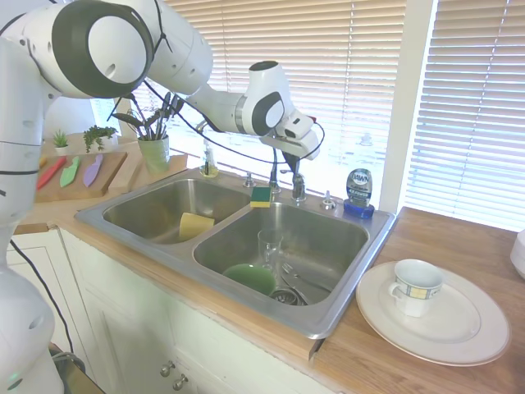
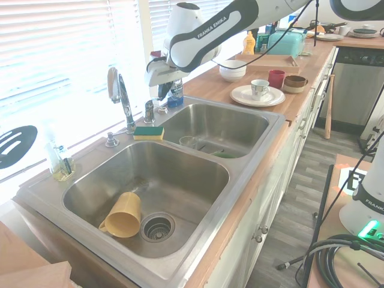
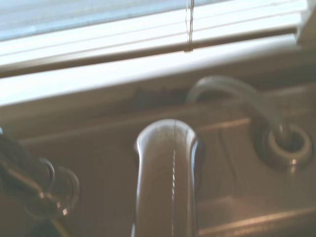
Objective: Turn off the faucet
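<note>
Faucet: the chrome faucet stands on the back rim of the sink, behind the divider between the two basins, its thin arched spout rising toward the window blinds.
Handle: a small upright chrome lever just beside the spout's base, seen close and blurred in the wrist view.
Claw: the claw hangs right over that lever, fingers pointing down; I cannot tell how wide they stand or whether they touch it.
Sponge: a yellow-and-green sponge lies on the rim in front of the faucet.
Basins: a yellow cup on its side by one drain; a clear glass and green bowl in the other.
Desk: a blue soap bottle at the sink's back corner; a mug on a white plate on the wooden desk.
</note>
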{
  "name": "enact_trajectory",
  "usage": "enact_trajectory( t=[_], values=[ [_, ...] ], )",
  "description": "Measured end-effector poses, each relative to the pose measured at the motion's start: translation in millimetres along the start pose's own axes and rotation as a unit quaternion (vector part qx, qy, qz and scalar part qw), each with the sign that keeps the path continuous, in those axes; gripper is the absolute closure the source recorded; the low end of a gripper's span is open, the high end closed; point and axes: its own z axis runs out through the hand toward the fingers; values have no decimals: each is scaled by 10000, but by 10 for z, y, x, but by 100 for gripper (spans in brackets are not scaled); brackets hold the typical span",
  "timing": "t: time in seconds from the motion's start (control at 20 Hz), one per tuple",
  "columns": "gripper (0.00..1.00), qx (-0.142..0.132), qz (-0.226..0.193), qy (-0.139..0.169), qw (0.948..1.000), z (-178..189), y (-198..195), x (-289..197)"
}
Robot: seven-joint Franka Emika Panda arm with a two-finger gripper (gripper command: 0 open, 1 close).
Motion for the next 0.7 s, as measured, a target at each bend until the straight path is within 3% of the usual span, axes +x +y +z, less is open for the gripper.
enact_trajectory(
  t=[0.2,0.4,0.7],
  values=[
    [100,-322,-46,-268,9991,74,211,-232],
    [100,-1051,-76,-784,9913,103,522,-482],
    [100,-1396,-46,-1178,9832,-16,906,-834]
  ],
)
